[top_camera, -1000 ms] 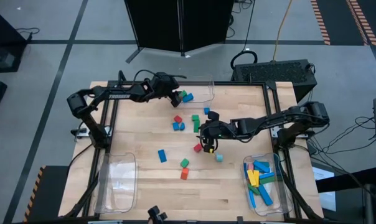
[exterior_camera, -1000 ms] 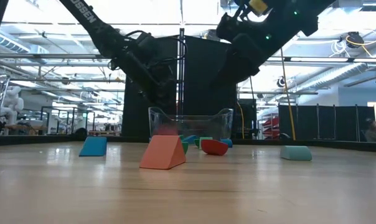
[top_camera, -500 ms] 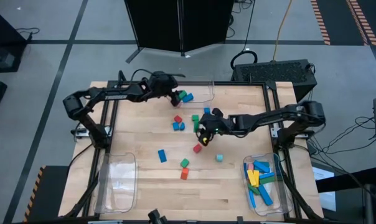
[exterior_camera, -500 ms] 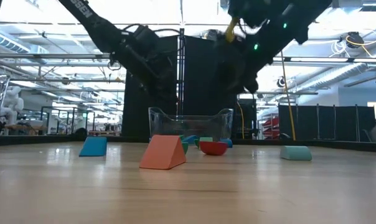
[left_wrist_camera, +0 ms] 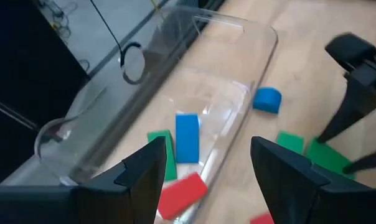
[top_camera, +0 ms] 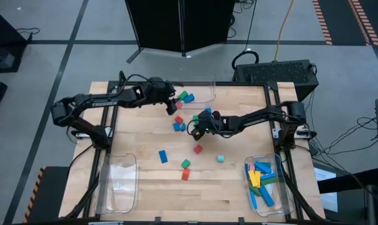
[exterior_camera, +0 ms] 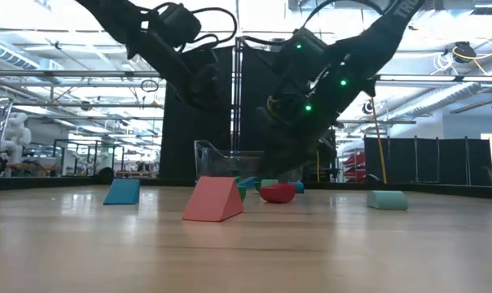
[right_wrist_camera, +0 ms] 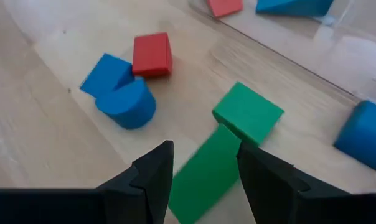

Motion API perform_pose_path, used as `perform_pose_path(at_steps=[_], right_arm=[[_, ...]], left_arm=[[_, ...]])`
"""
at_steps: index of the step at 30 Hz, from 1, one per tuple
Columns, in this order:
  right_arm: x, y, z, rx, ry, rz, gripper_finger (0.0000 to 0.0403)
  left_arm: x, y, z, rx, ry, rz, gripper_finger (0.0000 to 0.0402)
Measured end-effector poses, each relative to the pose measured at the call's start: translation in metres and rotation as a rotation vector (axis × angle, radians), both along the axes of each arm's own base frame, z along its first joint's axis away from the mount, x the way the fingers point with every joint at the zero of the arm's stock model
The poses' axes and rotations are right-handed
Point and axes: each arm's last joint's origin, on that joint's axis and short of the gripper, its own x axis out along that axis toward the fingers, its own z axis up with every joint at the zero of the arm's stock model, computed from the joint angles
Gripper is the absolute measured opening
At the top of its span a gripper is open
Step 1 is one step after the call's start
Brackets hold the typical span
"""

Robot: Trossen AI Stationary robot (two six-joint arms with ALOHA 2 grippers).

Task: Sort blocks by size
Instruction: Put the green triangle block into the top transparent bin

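Small blocks lie scattered on the wooden table (top_camera: 239, 187). My right gripper (right_wrist_camera: 203, 174) stands open low over the middle. Its fingers stand on either side of a long green block (right_wrist_camera: 206, 168) that lies against a green cube (right_wrist_camera: 247, 114); I cannot tell whether they touch it. A red cube (right_wrist_camera: 152, 55) and two blue blocks (right_wrist_camera: 119, 90) lie just beyond. My left gripper (left_wrist_camera: 206, 174) hangs open above the far clear bin (left_wrist_camera: 238, 50), which holds a blue block (left_wrist_camera: 187, 137), a green block (left_wrist_camera: 160, 152) and a red block (left_wrist_camera: 182, 193).
A clear bin (top_camera: 264, 184) at the near right holds several long bars. Another clear bin (top_camera: 117, 181) stands at the near left. Loose blocks lie toward the near side: blue (top_camera: 163, 156), green (top_camera: 186, 164), red (top_camera: 185, 175), red (top_camera: 198, 149), cyan (top_camera: 220, 159).
My right gripper has gone toward the table's far edge and left, sunk lower and rolled about its own line, coming over the green blocks. My left gripper has drawn back from the far bin toward the table's left and risen.
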Motion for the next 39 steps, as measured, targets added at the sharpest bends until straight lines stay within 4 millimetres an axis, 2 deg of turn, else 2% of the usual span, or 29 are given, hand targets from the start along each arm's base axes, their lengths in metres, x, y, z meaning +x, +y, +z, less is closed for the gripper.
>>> perform_pose_path(at_steps=[5,13,18,24,27,30,36,39], right_arm=[[0.012,-0.001,-0.002,0.004,0.067,-0.024,0.0171],[0.025,-0.004,-0.005,-0.101,0.255,-0.062,0.0171],[0.017,0.013,-0.004,-0.115,0.352,-0.022,0.0171],[0.003,0.043,0.010,-0.115,0.391,-0.011,0.0171],[-0.002,0.049,0.017,-0.119,0.402,-0.007,0.0171],[-0.004,0.050,0.020,-0.168,0.479,0.118,0.0171],[-0.007,0.047,0.021,-0.266,0.665,0.602,0.0171],[-0.008,0.041,0.022,-0.322,0.725,0.719,0.0177]], left_arm=[[0.001,-0.004,0.000,0.018,0.019,-0.008,0.0235],[0.001,-0.006,0.000,0.037,0.030,0.010,0.0235],[0.000,-0.006,-0.001,0.036,0.047,0.020,0.0235],[0.000,-0.006,-0.001,0.038,0.051,0.027,0.0235],[0.001,-0.006,-0.001,0.038,0.047,0.026,0.0235],[0.002,-0.008,-0.001,0.040,0.045,0.020,0.0235],[0.004,-0.012,0.000,0.043,0.037,0.005,0.0235],[0.005,-0.013,0.000,0.045,0.032,0.001,0.0235]])
